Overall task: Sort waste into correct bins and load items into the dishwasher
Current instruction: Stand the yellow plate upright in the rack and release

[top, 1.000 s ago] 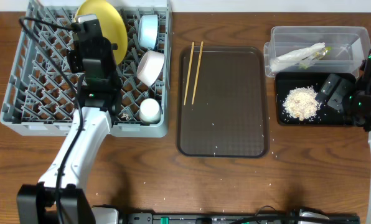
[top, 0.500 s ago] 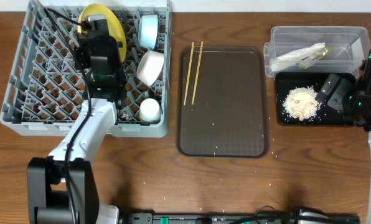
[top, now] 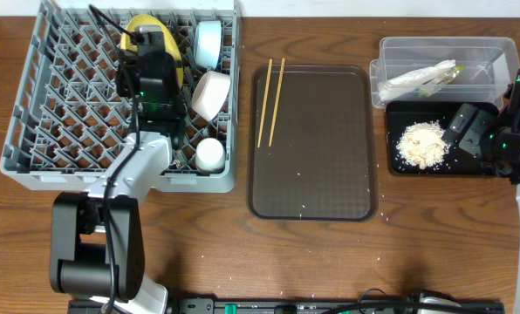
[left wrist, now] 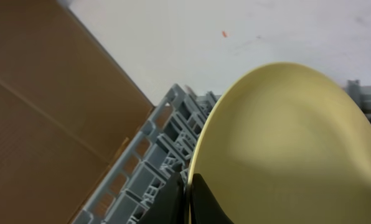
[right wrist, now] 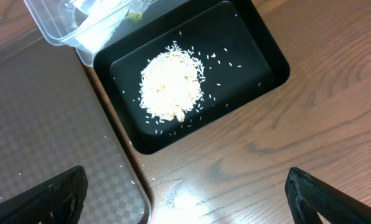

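While in pincer [left wrist: 187, 200], plate [left wrist: 285, 143] on edge

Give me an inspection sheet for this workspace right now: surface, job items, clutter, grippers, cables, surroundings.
Surface: wooden table, brown tray in the middle.
Job's things: yellow plate, light blue bowl, white bowl and white cup in the dish rack; chopsticks on the brown tray; napkin and wrapper in the clear tub; rice crumbs in the black tray.
Clutter: stray grains on the brown tray.
Grippers: left gripper shut on the yellow plate's rim; right gripper open beside the black tray.
Cables: black cable along the left arm.
Surroundings: brown board and pale wall behind the rack.
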You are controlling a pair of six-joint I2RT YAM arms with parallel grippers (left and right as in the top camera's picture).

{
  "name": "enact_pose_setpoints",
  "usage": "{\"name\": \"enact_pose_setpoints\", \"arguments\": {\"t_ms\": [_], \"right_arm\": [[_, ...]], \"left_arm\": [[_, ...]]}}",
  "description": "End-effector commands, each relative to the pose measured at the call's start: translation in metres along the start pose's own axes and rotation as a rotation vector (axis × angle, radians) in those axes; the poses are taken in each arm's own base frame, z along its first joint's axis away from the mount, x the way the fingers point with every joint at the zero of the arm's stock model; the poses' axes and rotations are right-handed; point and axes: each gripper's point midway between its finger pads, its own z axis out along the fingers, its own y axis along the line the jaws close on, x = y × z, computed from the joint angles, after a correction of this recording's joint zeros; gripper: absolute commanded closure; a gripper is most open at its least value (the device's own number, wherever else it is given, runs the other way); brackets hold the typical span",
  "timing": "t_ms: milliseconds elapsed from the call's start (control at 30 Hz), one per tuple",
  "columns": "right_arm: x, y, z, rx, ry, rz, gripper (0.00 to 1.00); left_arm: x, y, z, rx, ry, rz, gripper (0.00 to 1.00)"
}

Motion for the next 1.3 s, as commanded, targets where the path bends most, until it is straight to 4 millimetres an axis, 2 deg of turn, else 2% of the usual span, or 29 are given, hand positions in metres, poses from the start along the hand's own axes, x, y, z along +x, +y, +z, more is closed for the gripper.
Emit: {"name": "enact_pose_setpoints", "arguments": {"t_ms": [0, 233, 267, 300, 367, 467, 633, 767, 867, 933, 1067, 1167, 1267], "right_arm": [[-0.004, -0.005, -0.002, 0.008, -0.011, 0.028, 0.01], [-0.004, -0.005, -0.002, 0.008, -0.011, 0.029, 0.01], [-0.004, -0.005, -0.002, 0.008, -0.011, 0.029, 0.01], [-0.004, -0.005, -0.002, 0.008, -0.011, 0.029, 0.01], [-0.004, -0.005, -0.002, 0.008, -0.011, 0.028, 0.01], [-0.004, -0.005, -0.002, 0.008, -0.011, 0.029, 0.01], [-0.004, -0.005, -0.002, 0.008, -0.011, 0.029, 0.01], [-0.004, -0.005, -0.002, 0.008, -0.011, 0.028, 0.01], [-0.004, -0.005, -0.002, 0.008, -0.011, 0.029, 0.01], [-0.004, -0.005, -0.002, 0.008, -0.011, 0.028, 0.01], [-0.004, -0.005, -0.002, 0.008, -0.011, 0.029, 0.01], [-0.004, -0.005, -0.002, 0.008, -0.011, 0.028, 0.01], [-0.004, -0.005, -0.002, 0.008, -0.010, 0.028, 0.01]], "left_arm": [[-0.002, -0.015, -0.003, 0.040, -0.014, 0.017, 0.93], [0.003, -0.036, -0.013, 0.104, 0.002, 0.058, 0.91], [0.007, -0.038, -0.014, 0.112, 0.017, 0.074, 0.84], [0.011, -0.040, -0.014, 0.118, 0.032, 0.089, 0.83], [0.018, -0.042, -0.014, 0.125, 0.055, 0.102, 0.65], [0.022, -0.043, -0.015, 0.128, 0.070, 0.076, 0.51], [0.017, -0.041, -0.014, 0.122, 0.060, 0.045, 0.35], [-0.002, -0.029, -0.019, 0.110, 0.030, 0.014, 0.22], [-0.023, -0.013, -0.029, 0.099, -0.008, -0.046, 0.18], [-0.038, 0.007, -0.043, 0.096, -0.021, -0.135, 0.16], [-0.035, 0.026, -0.066, 0.122, 0.038, -0.217, 0.15], [-0.025, 0.031, -0.086, 0.175, 0.102, -0.258, 0.15], [-0.012, 0.034, -0.110, 0.230, 0.194, -0.396, 0.14]]}}
